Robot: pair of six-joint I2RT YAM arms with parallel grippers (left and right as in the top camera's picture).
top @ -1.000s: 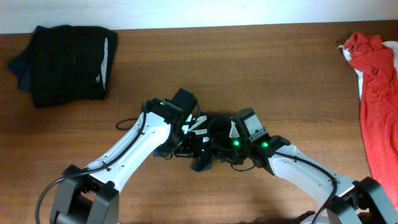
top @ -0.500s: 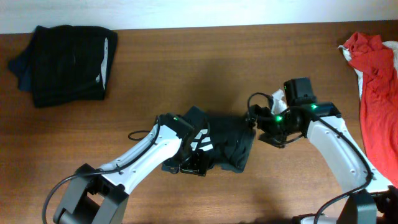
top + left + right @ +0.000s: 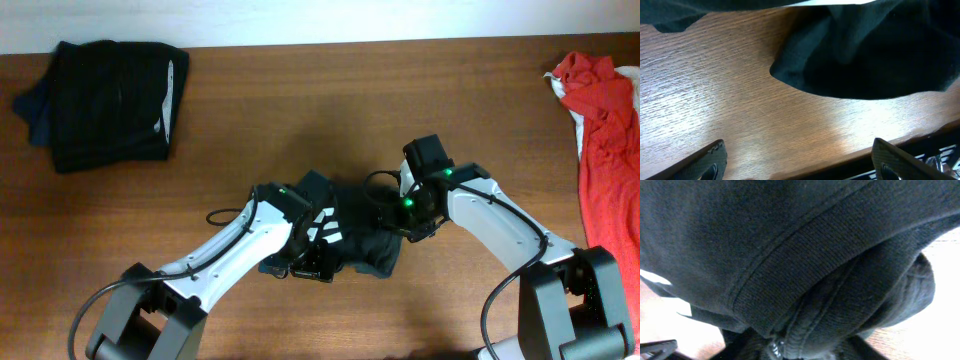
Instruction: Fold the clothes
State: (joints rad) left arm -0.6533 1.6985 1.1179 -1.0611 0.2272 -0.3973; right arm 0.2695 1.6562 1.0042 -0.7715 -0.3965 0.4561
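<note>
The dark grey-green T-shirt (image 3: 362, 232) lies bunched in the middle of the table, its white stripe logo (image 3: 322, 226) facing up. My left gripper (image 3: 306, 266) hovers over the shirt's front left edge. In the left wrist view the left gripper (image 3: 800, 167) is open and empty, its fingers (image 3: 710, 161) spread wide over bare wood, the shirt (image 3: 865, 55) just beyond them. My right gripper (image 3: 396, 215) is at the shirt's right side. In the right wrist view the right gripper (image 3: 800, 349) is closing on the shirt's ribbed collar (image 3: 805, 275), and fabric fills that view.
A folded black garment (image 3: 105, 90) lies at the far left corner. A red garment (image 3: 608, 150) lies along the right edge over something white (image 3: 579, 122). The table's front edge (image 3: 880, 145) runs close below my left fingers.
The right arm swung out to the right with the shirt's edge, then came back left to the bundle. The left arm dropped to the shirt's front edge and has stayed there.
</note>
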